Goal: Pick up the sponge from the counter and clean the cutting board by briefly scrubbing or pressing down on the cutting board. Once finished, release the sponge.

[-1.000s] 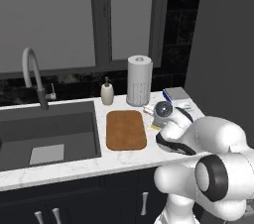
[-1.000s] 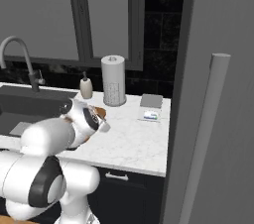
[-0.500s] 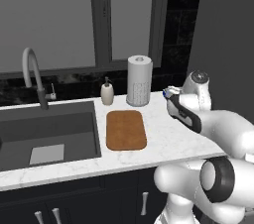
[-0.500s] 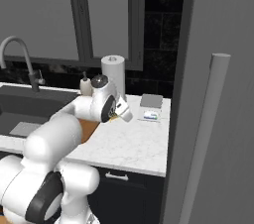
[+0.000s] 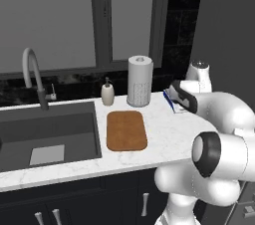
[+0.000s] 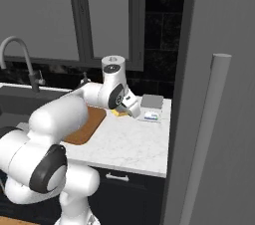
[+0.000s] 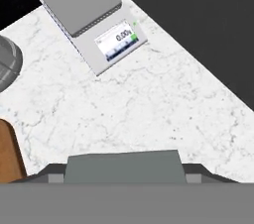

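1. In the left base view, we are looking at a white counter (image 5: 164, 134) with a dark sink (image 5: 45, 129). The brown cutting board (image 5: 126, 130) is lying flat next to the sink, in front of a paper towel roll (image 5: 139, 81) and a soap bottle (image 5: 107, 92).
2. In the right base view, the gripper (image 6: 130, 110) is holding the yellow sponge (image 6: 119, 113), close to a kitchen scale (image 6: 151, 105). The claw is closed on the sponge.
3. In the hand view, we are seeing the scale (image 7: 94, 20) showing 0.00 and the board's edge (image 7: 10, 151).
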You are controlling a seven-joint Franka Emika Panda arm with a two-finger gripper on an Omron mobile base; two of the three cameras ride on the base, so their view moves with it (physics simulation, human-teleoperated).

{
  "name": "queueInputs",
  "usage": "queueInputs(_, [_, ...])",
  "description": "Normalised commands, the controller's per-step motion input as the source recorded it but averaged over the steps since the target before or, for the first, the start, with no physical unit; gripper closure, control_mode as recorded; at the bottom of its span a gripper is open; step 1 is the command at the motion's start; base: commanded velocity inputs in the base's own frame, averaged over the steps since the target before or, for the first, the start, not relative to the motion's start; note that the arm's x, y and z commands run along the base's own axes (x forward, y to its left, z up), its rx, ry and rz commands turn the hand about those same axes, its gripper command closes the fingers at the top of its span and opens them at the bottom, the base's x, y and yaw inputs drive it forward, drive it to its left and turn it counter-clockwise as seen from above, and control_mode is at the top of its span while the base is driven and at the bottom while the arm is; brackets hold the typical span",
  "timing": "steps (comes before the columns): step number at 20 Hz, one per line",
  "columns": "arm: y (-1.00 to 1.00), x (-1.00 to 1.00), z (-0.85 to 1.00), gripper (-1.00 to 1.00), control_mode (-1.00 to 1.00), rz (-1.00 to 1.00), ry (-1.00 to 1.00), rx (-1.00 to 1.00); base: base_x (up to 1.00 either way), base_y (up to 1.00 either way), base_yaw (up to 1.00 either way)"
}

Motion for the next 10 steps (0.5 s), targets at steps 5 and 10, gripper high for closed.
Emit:
queueInputs(5, [0.00, 0.00, -0.97, 1.00, -1.00, 0.00, 0.00, -0.03, 0.00, 0.00, 0.00])
queueInputs(10, [0.00, 0.00, -0.68, 1.00, -1.00, 0.00, 0.00, 0.00, 0.00, 0.00, 0.00])
